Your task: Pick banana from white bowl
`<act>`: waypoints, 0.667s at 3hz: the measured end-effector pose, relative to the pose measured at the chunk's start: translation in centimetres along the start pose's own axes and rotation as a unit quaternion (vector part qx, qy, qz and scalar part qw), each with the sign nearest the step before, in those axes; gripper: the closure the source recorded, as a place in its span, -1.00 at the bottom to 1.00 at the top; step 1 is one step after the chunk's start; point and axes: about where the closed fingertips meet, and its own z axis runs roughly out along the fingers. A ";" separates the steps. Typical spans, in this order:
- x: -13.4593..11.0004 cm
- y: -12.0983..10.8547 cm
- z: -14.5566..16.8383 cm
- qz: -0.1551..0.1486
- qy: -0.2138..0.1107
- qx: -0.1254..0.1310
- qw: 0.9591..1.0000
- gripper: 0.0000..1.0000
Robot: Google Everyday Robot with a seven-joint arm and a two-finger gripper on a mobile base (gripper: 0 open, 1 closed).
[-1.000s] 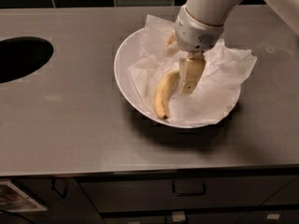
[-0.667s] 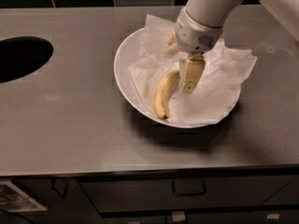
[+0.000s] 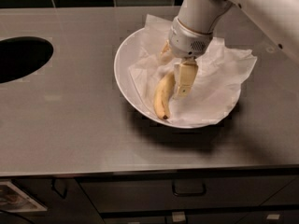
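The yellow banana (image 3: 162, 98) lies in the white bowl (image 3: 122, 64) on crumpled white paper (image 3: 215, 78), its dark tip towards the front rim. My gripper (image 3: 174, 66) reaches down into the bowl from the upper right, over the banana's far end. One cream finger (image 3: 185, 79) stands against the banana's right side. The other finger (image 3: 165, 52) is further back and to the left. The fingers stand apart, and the banana rests in the bowl. The banana's far end is partly hidden behind the gripper.
The bowl sits on a grey steel counter (image 3: 70, 125). A dark round opening (image 3: 21, 57) is cut into the counter at the left. Dark tiles run along the back. Drawers with handles (image 3: 188, 189) lie below the front edge.
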 end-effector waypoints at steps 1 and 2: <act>-0.1 -0.4 1.4 -0.005 -0.005 -0.016 1.000 -0.54; -0.2 -0.6 2.4 -0.008 -0.007 -0.029 1.000 -0.48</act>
